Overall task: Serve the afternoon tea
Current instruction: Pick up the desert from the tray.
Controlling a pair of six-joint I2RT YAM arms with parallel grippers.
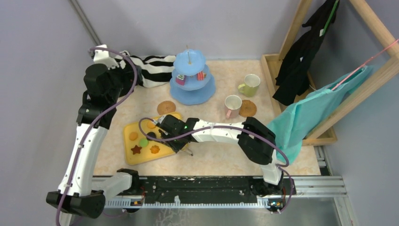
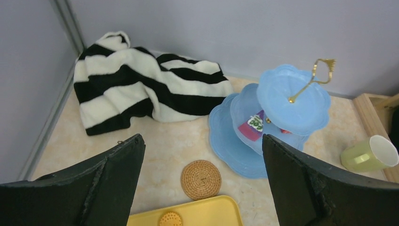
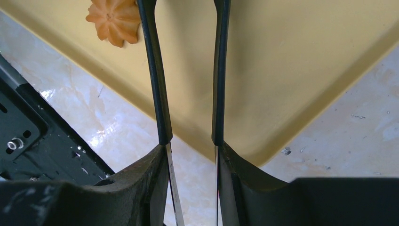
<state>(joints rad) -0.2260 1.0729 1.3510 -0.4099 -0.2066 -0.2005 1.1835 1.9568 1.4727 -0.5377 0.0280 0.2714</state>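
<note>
At far left, my left jaws hang wide apart, empty. Cookies (image 1: 136, 149) wait on the yellow tray (image 1: 141, 159); my right jaws, slightly apart and holding tongs, hover over its near corner. Dropping there could flip the tray.

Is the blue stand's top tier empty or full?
Empty: the top tier shows only bare blue around its gold handle.

The three-tier stand (image 2: 225, 136) looks like smooth, faintly glossy plastic, its loop handle (image 2: 314, 77) gilt metal. The coaster (image 2: 201, 179) is rough woven fibre (cork-coloured); the striped cloth (image 2: 141, 84) is soft and fleecy. The yellow tray (image 3: 291, 61) is matt plastic, the tabletop (image 3: 348, 141) polished and marble-patterned.
</note>
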